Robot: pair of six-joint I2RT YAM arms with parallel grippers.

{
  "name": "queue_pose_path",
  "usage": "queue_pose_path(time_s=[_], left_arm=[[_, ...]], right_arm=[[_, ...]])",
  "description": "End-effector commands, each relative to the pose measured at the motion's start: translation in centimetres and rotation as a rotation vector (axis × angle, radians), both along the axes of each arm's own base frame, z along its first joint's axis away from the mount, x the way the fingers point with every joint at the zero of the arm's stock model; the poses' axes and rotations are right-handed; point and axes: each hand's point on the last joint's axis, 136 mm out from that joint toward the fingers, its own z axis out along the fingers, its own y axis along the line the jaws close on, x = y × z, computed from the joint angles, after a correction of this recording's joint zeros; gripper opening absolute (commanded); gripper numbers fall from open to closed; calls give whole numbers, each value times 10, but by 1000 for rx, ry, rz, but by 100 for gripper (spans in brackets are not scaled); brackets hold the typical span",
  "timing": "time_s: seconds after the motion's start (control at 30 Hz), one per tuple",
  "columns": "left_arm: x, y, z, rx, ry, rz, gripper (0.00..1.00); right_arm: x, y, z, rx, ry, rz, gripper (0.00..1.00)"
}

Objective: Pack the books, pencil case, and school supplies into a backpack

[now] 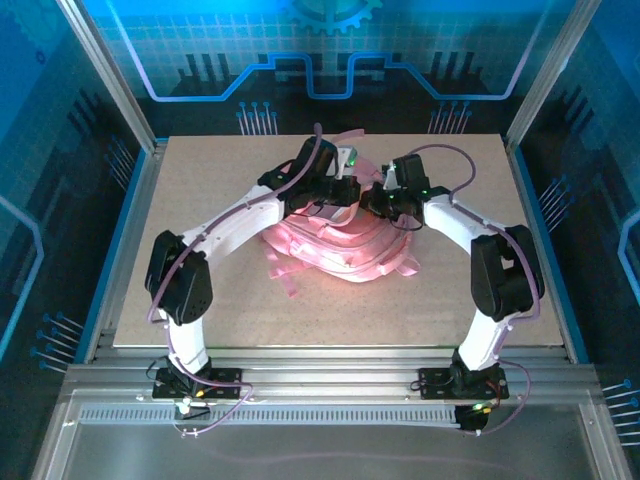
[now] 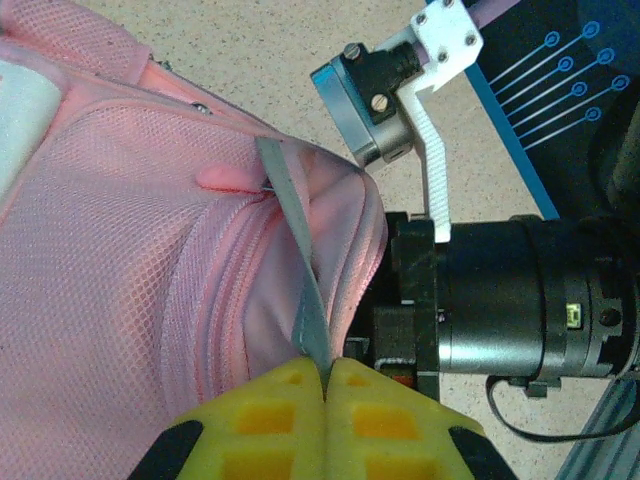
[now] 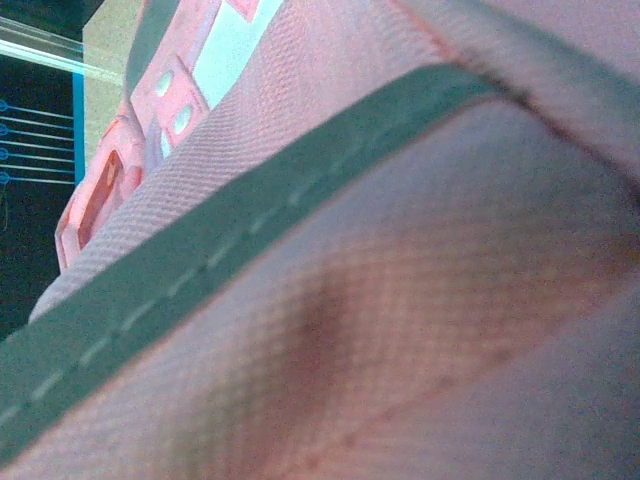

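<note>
The pink backpack [image 1: 345, 250] lies in the middle of the table, with both arms meeting over its far edge. In the left wrist view my left gripper [image 2: 326, 368] is shut on a grey-green trim strip [image 2: 290, 220] at the backpack's opening, beside pink mesh fabric [image 2: 130, 250]. From above, the left gripper [image 1: 338, 193] sits at the bag's top edge. My right gripper [image 1: 378, 203] is close beside it, its black body [image 2: 510, 300] pressed against the bag's rim. Pink fabric [image 3: 400, 330] and the same green trim [image 3: 200, 250] crowd the right wrist view, hiding the fingers. Books, pencil case and supplies are out of view.
Loose pink straps [image 1: 285, 275] trail off the bag toward the near left. The tan table board [image 1: 200, 200] is bordered by metal frame posts and a rail [image 1: 320, 375] at the near edge. A pale patch [image 2: 25, 110] shows on the bag.
</note>
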Motion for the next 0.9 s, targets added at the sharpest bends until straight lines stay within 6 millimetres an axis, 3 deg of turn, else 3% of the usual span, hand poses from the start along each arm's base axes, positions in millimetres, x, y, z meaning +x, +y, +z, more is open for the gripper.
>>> queue_pose_path(time_s=[0.0, 0.07, 0.2, 0.27, 0.4, 0.5, 0.63, 0.73, 0.87], left_arm=[[-1, -38, 62, -166, -125, -77, 0], [2, -35, 61, -159, -134, -53, 2], [11, -20, 62, -137, -183, 22, 40], [15, -10, 63, -143, -191, 60, 57], [16, 20, 64, -181, -165, 134, 69], [15, 53, 50, -198, -117, 221, 72], [10, 96, 22, -225, -17, 347, 73], [3, 115, 4, -221, 31, 391, 74], [-6, 120, -21, -221, 95, 410, 74]], right_arm=[[-10, 8, 35, 29, -61, 76, 20], [-23, -13, 43, -43, -69, 67, 29], [-48, -50, 59, -202, -93, 50, 43], [-60, -63, 67, -270, -96, 51, 45], [-81, -78, 80, -335, -100, 24, 49], [-98, -70, 83, -310, -104, 5, 56], [-121, -48, 72, -315, -83, -16, 65], [-132, -25, 58, -313, -68, -16, 66], [-137, 5, 45, -287, -58, -27, 65]])
